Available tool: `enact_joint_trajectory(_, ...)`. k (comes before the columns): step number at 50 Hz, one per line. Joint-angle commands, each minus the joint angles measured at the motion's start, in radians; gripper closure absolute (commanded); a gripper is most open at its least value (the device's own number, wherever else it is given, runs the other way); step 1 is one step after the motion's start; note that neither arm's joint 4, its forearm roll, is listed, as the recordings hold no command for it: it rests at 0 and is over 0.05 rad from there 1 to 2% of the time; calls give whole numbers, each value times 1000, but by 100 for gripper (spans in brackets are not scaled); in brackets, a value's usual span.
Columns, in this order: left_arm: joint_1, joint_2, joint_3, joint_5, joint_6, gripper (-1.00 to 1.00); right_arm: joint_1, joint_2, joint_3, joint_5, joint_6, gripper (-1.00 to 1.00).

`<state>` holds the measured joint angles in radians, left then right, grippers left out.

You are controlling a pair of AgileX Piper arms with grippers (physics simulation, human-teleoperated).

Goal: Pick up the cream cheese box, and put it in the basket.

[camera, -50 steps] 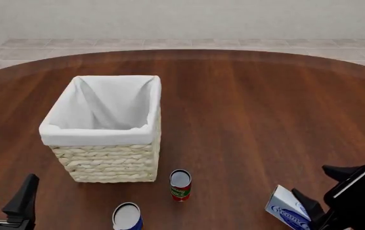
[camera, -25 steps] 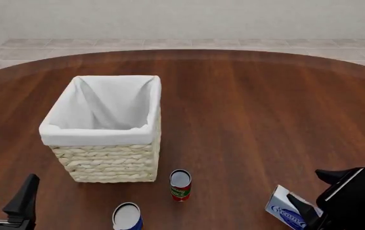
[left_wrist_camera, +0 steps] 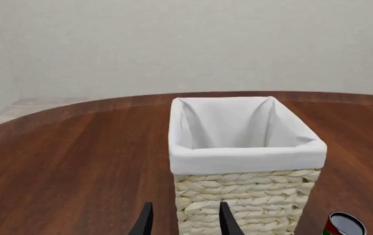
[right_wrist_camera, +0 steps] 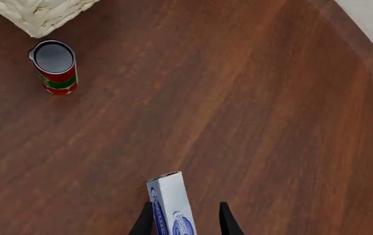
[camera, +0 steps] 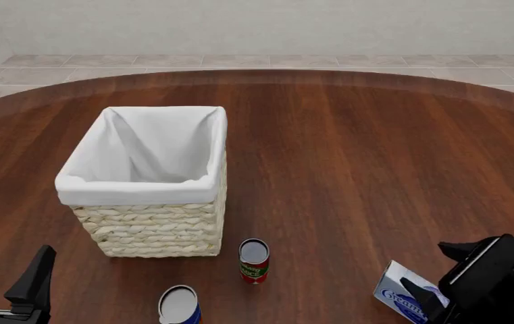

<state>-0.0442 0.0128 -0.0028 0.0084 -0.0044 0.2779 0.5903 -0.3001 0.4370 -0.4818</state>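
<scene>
Right gripper (right_wrist_camera: pixel 181 223) hovered above the cream cheese box (right_wrist_camera: pixel 170 205), jaws apart; left gripper (camera: pixel 6 270) idled, jaws apart, near the basket (camera: pixel 153 223).

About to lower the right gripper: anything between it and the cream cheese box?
Nothing visible. The cream cheese box still sits below the open fingers of the right gripper; the red can stands well clear.
</scene>
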Motion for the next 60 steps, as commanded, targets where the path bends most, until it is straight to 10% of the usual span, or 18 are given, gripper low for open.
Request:
enact_joint_trajectory(1, 0, -1, 0, 0, -1, -100, 7, 21, -1, 6, -9, -100)
enact_joint_trajectory(60, -8, -8, 0, 3, 0, -100, -51, 63, 81, 28, -77, -100)
